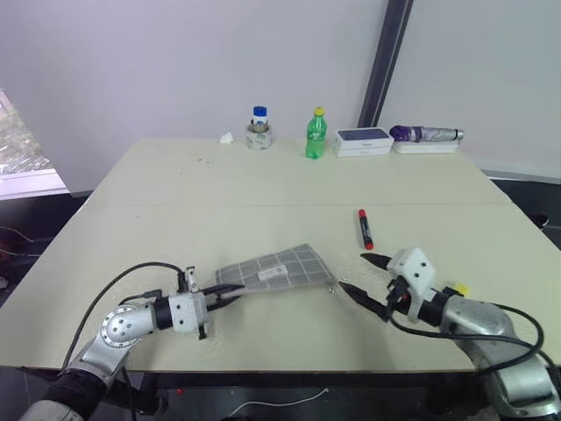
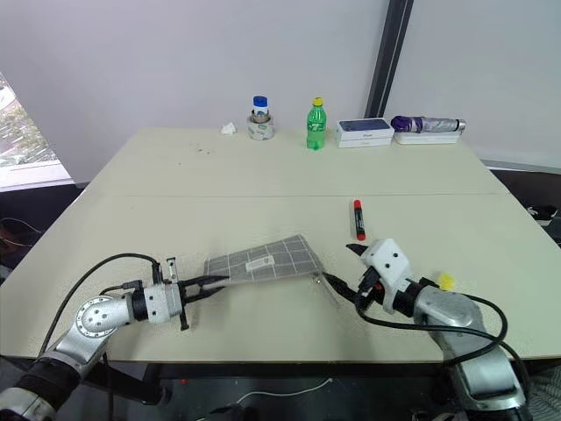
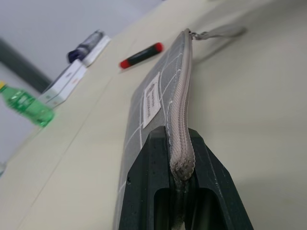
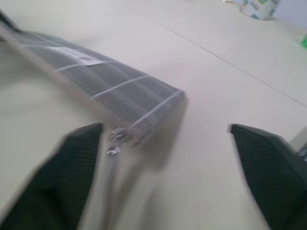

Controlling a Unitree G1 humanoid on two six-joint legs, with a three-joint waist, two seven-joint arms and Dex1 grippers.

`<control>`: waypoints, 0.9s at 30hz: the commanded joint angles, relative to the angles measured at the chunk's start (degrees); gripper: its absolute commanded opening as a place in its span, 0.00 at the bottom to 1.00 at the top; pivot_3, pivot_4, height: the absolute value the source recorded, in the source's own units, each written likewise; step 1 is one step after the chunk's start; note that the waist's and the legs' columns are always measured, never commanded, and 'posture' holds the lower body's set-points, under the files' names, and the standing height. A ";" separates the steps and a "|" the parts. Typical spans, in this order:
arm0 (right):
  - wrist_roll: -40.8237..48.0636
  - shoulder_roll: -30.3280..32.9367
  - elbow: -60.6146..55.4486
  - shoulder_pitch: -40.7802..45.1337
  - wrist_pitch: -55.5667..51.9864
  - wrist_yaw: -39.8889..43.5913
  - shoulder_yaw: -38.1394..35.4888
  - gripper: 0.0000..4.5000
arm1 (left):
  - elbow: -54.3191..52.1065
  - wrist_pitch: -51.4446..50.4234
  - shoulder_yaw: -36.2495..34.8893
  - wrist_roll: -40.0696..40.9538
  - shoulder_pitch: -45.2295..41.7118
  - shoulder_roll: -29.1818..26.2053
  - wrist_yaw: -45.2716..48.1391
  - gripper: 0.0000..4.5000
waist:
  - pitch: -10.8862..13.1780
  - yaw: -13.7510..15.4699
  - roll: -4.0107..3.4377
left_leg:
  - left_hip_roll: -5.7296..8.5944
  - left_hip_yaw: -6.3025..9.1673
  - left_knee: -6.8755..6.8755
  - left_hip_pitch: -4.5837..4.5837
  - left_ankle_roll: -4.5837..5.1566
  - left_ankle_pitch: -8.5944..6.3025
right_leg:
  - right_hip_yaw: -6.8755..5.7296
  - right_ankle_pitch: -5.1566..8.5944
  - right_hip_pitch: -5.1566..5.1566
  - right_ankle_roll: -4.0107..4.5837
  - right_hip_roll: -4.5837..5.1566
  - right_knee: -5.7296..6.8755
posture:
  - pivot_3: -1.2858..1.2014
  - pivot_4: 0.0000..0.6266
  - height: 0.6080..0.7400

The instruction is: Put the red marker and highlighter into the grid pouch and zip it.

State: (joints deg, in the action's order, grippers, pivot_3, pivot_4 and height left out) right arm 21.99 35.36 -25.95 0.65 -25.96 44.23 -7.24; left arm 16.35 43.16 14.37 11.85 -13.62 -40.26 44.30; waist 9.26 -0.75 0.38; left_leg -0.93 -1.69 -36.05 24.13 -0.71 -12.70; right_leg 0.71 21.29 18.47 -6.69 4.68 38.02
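- We've got the left gripper [image 1: 230, 298] pinching the flat grey grid pouch [image 1: 279, 267] by its ribbed zipper edge.
- Right gripper [image 1: 361, 276], just beside the pouch, has its fingers spread wide.
- Slim red marker [image 1: 365, 228] lies beyond the pouch.

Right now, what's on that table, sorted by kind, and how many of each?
Pens: 2, red marker, yellow highlighter
Pouches: 1, grid pouch
Bottles: 2, green, blue-capped
Boxes: 2, one, other
Umbrellas: 1
White scraps: 1
Total: 9
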 commanded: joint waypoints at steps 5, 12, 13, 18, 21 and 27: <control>0.25 -4.33 -0.75 2.01 -4.31 -7.18 2.50 0.99 | -6.13 -4.49 -4.58 -1.53 1.06 2.22 -1.85 0.00 | 0.01 -0.03 0.01 | 0.00 0.00 0.00 0.01 0.00 0.00 | 0.01 0.00 0.03 0.00 -0.01 0.00 | 0.52 0.24 1.00; 0.77 -11.79 3.39 2.81 -7.15 -13.60 4.48 0.99 | -7.78 -6.25 -5.70 -3.49 1.61 4.54 -2.17 0.00 | 0.01 0.11 0.02 | 0.03 0.00 -0.03 0.16 0.00 0.00 | 0.00 0.00 0.16 0.00 -0.02 0.00 | 0.52 0.24 1.00; 1.02 -12.20 3.56 2.51 -7.45 -13.55 5.11 0.99 | -7.76 -6.23 -5.80 -3.71 1.59 4.74 -2.10 0.00 | 0.01 0.07 0.02 | 0.04 -0.01 -0.03 0.18 0.00 0.00 | 0.00 0.00 0.18 0.00 -0.02 0.01 | 0.52 0.24 1.00; 1.69 -15.56 4.02 3.42 -8.25 -15.54 7.31 0.88 | -7.49 -6.16 -6.03 -4.28 1.45 5.25 -1.46 0.00 | 0.01 -0.05 0.01 | 0.02 -0.01 0.01 0.19 0.00 0.00 | 0.00 0.00 0.23 0.00 -0.04 0.02 | 0.52 0.24 1.00; 1.13 -17.83 4.84 4.99 -8.64 -17.20 8.10 0.60 | -7.67 -6.63 -6.32 -4.03 1.54 5.32 -1.17 0.00 | 0.01 -0.07 0.01 | 0.01 -0.01 0.01 0.20 0.00 0.00 | -0.01 0.00 0.25 0.00 -0.04 0.03 | 0.52 0.24 1.00; -2.32 -19.39 6.94 9.32 -6.78 -18.25 11.84 0.01 | -7.49 -6.74 -6.51 -4.48 1.81 5.39 -0.74 0.00 | 0.01 -0.01 0.01 | 0.02 -0.01 0.02 0.24 -0.01 0.00 | -0.02 0.00 0.30 0.00 -0.03 0.03 | 0.52 0.24 1.00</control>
State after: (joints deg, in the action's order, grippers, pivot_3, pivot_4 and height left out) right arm 20.74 15.06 -17.21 8.69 -34.25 25.10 2.88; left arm 10.40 36.44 9.51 7.35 -11.84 -34.83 43.64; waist 9.27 -0.76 0.40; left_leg -0.91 -1.71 -36.04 24.39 -0.72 -12.69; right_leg 0.69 21.29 18.78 -6.69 4.65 38.05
